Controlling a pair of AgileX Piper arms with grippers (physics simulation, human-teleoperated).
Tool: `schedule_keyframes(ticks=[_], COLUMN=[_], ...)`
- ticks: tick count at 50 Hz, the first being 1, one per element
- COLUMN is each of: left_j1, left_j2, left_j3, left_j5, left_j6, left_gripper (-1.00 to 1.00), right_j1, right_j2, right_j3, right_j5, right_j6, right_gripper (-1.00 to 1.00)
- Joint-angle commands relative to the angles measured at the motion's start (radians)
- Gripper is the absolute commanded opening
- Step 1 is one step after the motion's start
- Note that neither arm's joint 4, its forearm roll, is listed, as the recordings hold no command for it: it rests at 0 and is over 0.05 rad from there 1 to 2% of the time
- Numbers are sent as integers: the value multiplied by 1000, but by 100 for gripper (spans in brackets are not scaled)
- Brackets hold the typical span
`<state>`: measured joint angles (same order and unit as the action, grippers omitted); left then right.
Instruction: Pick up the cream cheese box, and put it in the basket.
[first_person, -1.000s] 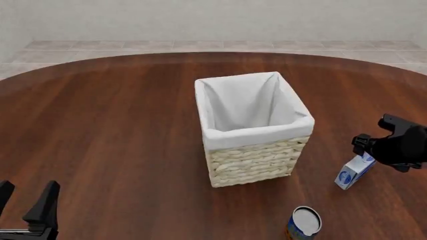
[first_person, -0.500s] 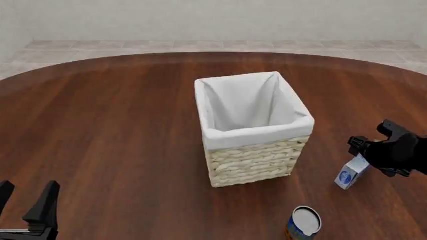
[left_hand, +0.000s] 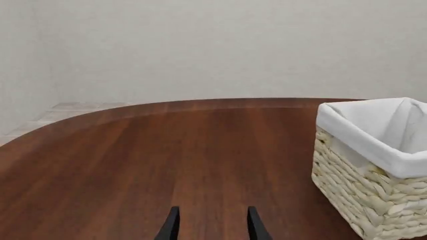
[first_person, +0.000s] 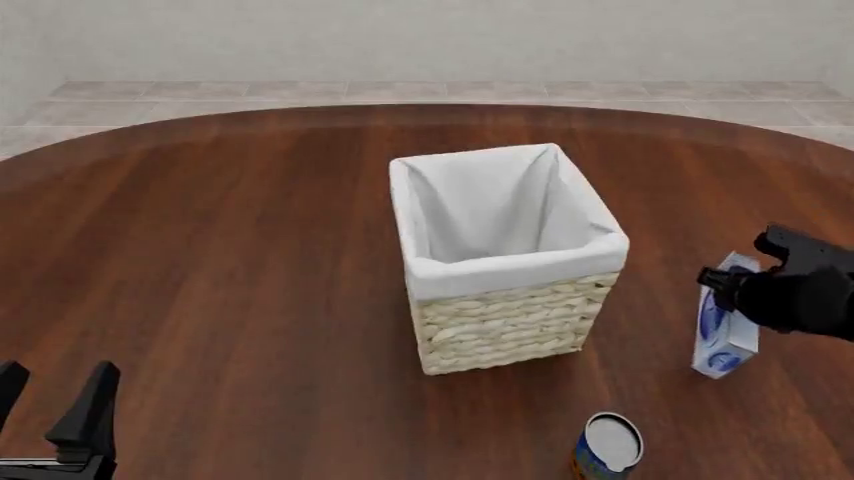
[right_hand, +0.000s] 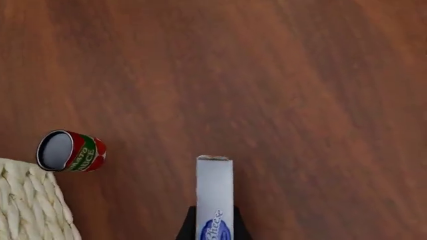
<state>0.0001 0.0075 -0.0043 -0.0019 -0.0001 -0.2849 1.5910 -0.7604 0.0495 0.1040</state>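
Already the right gripper (first_person: 731, 283) is clamping the box (first_person: 723, 335) by its upper end, jaws pressed against both flat faces, as the right wrist view shows (right_hand: 214, 192). The box is hanging upright to the right of the basket (first_person: 514, 318), well apart from it and lower than the basket's rim; whether its bottom edge is clear of the table (first_person: 240, 250) I cannot tell. So the pick is looking done or nearly so, while the lift, the carry over the rim and the release into the white lining are all remaining.

A can (first_person: 607, 447) is standing in front of the basket and a little to its right, nearer the camera than the box; it is not lying on the path toward the basket, I judge. The basket's tall right wall is the one real obstacle, so the box needs raising first.

The left gripper (first_person: 54, 420) is idling far to the basket's front left, jaws spread and holding nothing.
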Motion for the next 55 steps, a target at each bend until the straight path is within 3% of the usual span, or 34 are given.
schedule_keyframes(ticks=[1,3,7,15,19,21,34,37,43,51,53,55], left_j1=[0,0,0,0,0,0,0,0,0,0,0,0], left_j2=[0,0,0,0,0,0,0,0,0,0,0,0], left_j3=[0,0,0,0,0,0,0,0,0,0,0,0], left_j5=[0,0,0,0,0,0,0,0,0,0,0,0], left_j6=[0,0,0,0,0,0,0,0,0,0,0,0], left_gripper=[100,100,100,100,100,100,100,100,100,100,100,100], right_j1=[58,65,97,133,178,177,243,248,303,394,434,463], right_j2=[-135,-139,-203,-281,-302,-325,-382,-374,-385,-355,-341,-337], right_j3=[-4,-8,-35,-128,-163,-187,-392,-457,-568,-665,-689,-695], right_j5=[41,56,86,182,216,235,334,369,387,414,422,410], right_j6=[-42,-11,-45,-32,-87,-60,-149,-143,-228,-275,-304,-370], right_gripper=[-100,-100,-100,-100,-100,-100,-100,-100,-100,-100,-100,-100])
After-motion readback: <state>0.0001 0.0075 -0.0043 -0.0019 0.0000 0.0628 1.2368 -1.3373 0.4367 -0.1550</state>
